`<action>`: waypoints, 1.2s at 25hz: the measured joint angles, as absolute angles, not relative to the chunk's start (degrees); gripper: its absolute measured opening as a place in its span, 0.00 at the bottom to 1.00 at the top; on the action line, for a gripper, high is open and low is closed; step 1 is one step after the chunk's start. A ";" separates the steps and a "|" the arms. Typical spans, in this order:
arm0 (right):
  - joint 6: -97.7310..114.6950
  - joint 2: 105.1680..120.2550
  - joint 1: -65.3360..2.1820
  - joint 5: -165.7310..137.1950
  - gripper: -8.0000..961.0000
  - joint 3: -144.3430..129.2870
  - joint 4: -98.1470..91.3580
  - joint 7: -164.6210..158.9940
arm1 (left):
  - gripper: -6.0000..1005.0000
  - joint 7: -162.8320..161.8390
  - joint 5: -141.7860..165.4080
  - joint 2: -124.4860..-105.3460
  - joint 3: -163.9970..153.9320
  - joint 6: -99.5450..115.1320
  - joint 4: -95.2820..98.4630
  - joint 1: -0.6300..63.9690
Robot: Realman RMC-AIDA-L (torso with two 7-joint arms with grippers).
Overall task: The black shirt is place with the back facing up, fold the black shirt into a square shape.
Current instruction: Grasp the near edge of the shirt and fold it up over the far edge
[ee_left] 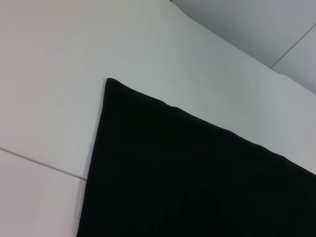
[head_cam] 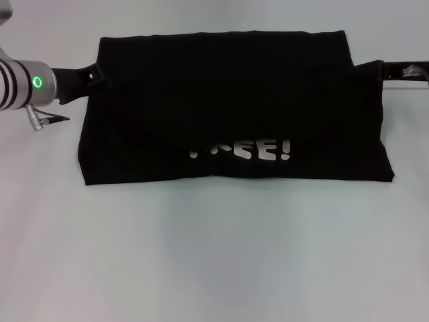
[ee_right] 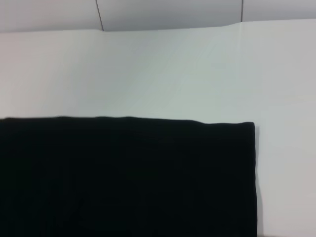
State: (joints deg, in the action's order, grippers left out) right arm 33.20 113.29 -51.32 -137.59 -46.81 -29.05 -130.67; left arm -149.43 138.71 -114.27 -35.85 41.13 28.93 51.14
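i hold the left gripper (head_cam: pixel 90 75) and right gripper (head_cam: pixel 387 71) at the ends of the black shirt (head_cam: pixel 234 114), both jaws closed on the cloth; my advice: lift both ends level so the fold lands square.

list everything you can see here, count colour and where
black shirt: one, black, partly folded into a wide rectangle at the table's middle-far area, top flap folded down
white lettering: one print, white, ending "EE!", partly covered by the flap, near the shirt's near edge
table: one, pale grey-white, under everything
left claw: one, black on a silver wrist with a green light, at the shirt's far left corner
right claw: one, black, at the shirt's far right corner
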 joint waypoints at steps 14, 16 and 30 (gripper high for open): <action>29.93 113.73 -52.47 -137.64 0.10 -48.77 -29.51 -130.90 | 0.16 -149.58 138.22 -114.62 -36.21 39.33 30.61 52.37; 28.84 113.81 -52.86 -137.64 0.11 -48.85 -28.80 -130.68 | 0.16 -149.44 138.22 -114.76 -36.23 38.73 30.39 52.57; 23.75 114.86 -53.86 -137.64 0.13 -52.85 -25.41 -130.59 | 0.17 -144.92 138.32 -116.60 -44.13 34.48 29.56 53.27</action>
State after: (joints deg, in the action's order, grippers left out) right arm 23.75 114.86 -53.86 -137.64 -52.85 -25.41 -130.59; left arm -144.92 138.32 -116.60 -44.13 34.48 29.56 53.27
